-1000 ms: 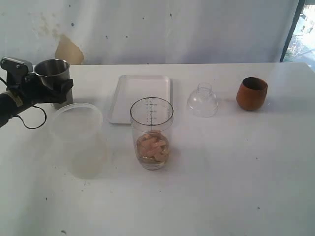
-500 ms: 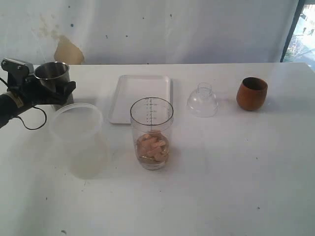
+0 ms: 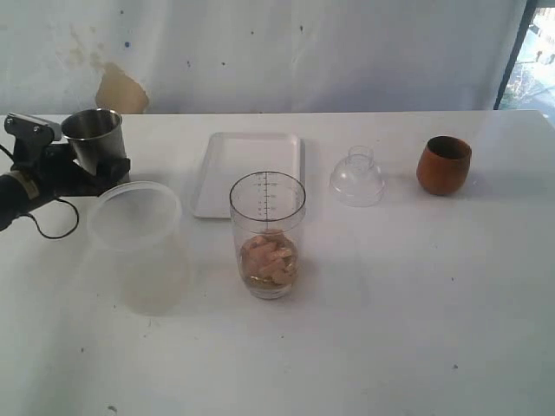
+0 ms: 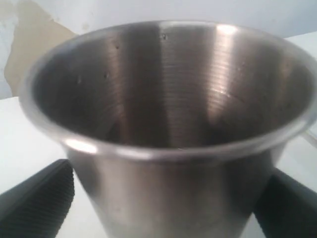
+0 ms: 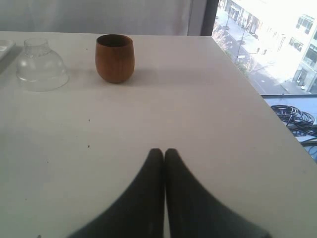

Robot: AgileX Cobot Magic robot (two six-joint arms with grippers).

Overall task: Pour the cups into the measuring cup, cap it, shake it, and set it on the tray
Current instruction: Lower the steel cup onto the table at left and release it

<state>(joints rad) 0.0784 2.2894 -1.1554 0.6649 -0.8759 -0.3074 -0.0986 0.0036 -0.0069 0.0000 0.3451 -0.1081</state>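
Observation:
The steel tumbler [image 3: 93,137] stands upright at the far left of the table and looks empty in the left wrist view [image 4: 168,99]. My left gripper [image 3: 106,166] is open, one finger [image 4: 39,203] on each side of the tumbler's lower wall, a gap showing at one of them. The measuring cup [image 3: 267,234] stands in the middle with pinkish-tan pieces in its bottom. The cap [image 3: 356,178] [image 5: 42,64] lies right of the tray [image 3: 247,169]. The wooden cup [image 3: 443,165] [image 5: 114,57] stands far right. My right gripper [image 5: 164,151] is shut and empty, low over bare table.
A wide frosted plastic tub [image 3: 139,243] stands just in front of the tumbler and left of the measuring cup. A black cable [image 3: 48,221] loops off my left arm. The table's right edge [image 5: 257,99] runs beside a window.
My left gripper has opened wider and moved slightly lower around the steel tumbler, which stays standing on the table. Nothing else has moved.

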